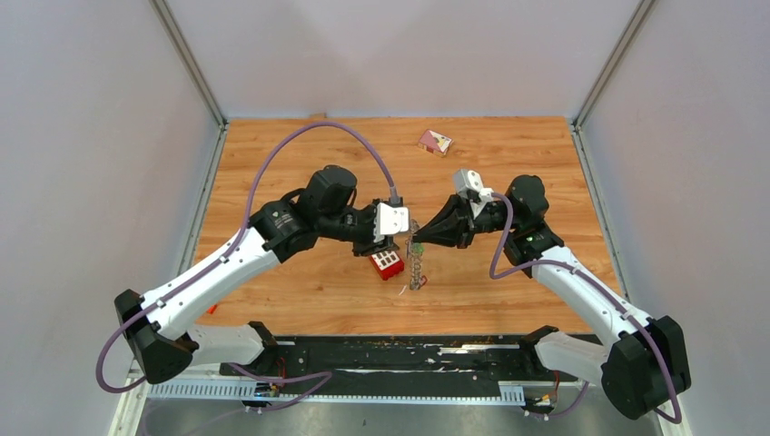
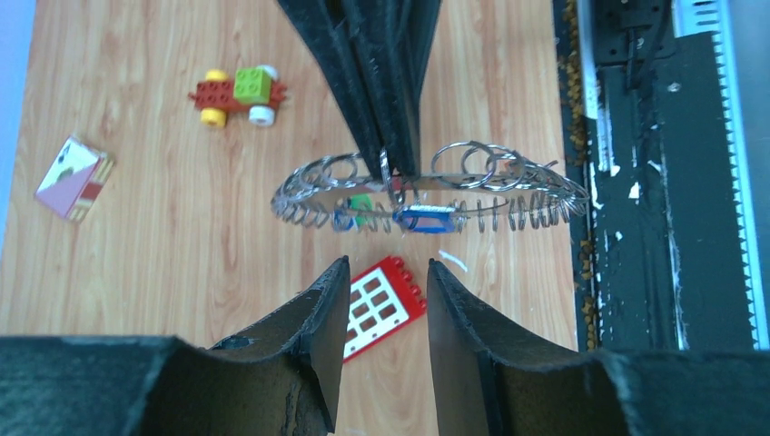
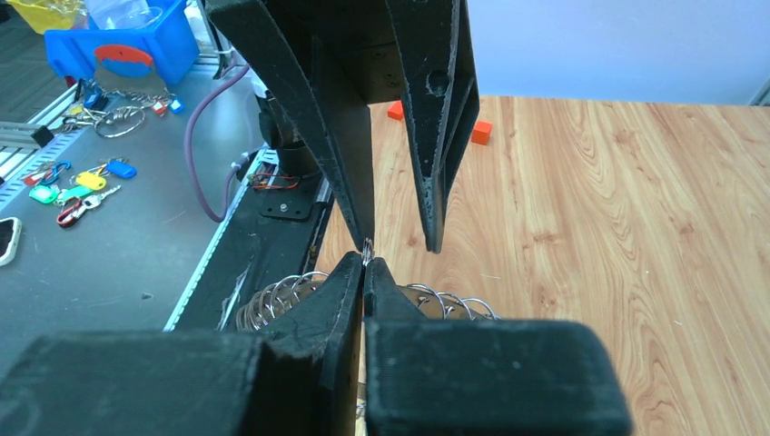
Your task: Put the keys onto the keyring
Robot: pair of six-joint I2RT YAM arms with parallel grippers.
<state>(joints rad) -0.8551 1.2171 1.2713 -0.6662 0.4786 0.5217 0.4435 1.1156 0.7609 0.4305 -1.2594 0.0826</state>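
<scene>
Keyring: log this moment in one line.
right fingers: shut on keyring rim | left fingers: open, empty, facing ring | keys: blue and green tags at ring | red brick: on table

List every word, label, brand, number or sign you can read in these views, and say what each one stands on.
No text can be read in any view.
Small pink-and-white card box: it has a printed pattern, too blurred to read.
Blue plastic bin with a red-orange patch: no letters can be made out.
Blue plastic key tag on the grey coiled metal keyring: no marking visible.
</scene>
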